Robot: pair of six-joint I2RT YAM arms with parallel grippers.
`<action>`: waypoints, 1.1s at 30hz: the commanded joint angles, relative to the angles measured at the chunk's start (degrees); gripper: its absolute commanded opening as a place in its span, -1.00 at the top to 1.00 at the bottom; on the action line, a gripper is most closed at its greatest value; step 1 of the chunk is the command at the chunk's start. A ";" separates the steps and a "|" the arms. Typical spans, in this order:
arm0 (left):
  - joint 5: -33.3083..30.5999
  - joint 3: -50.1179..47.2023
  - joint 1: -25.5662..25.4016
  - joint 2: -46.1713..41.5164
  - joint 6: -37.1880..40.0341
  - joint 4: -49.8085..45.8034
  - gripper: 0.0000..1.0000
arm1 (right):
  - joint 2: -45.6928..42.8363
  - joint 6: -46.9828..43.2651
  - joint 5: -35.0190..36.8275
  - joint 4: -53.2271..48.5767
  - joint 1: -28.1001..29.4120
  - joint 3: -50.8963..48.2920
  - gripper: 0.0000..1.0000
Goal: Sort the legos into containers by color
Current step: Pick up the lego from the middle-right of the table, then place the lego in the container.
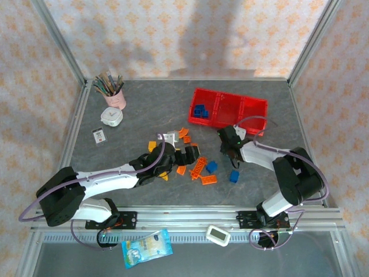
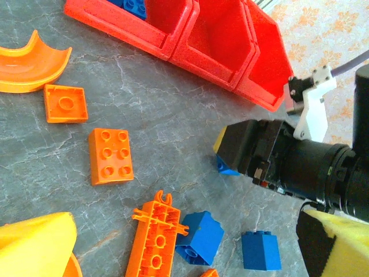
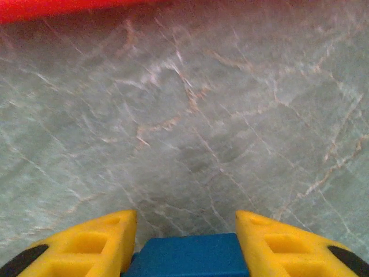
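Right wrist | right pincer (image 3: pixel 184 226) pinching blue lego (image 3: pixel 184 257) | lego centred in its grip

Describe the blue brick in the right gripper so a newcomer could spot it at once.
Find the red tray, then the right gripper just on the near side of it. The blue brick is pinched between its yellow fingers, while the other blue bricks nearby lie loose on the table.
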 commanded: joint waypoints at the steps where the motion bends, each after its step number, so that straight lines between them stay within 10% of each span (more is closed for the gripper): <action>1: -1.65 -1.44 1.78 -3.46 0.64 0.25 -0.98 | -0.99 -2.39 2.62 -2.32 1.78 5.55 0.25; 26: 3.41 1.49 14.95 -1.80 4.42 -0.03 -0.98 | 36.08 -13.12 1.76 -5.50 -0.37 57.81 0.23; 33: 4.56 2.28 15.76 -1.00 4.86 0.15 -0.98 | 40.94 -15.21 0.82 -8.71 -1.66 66.23 -0.07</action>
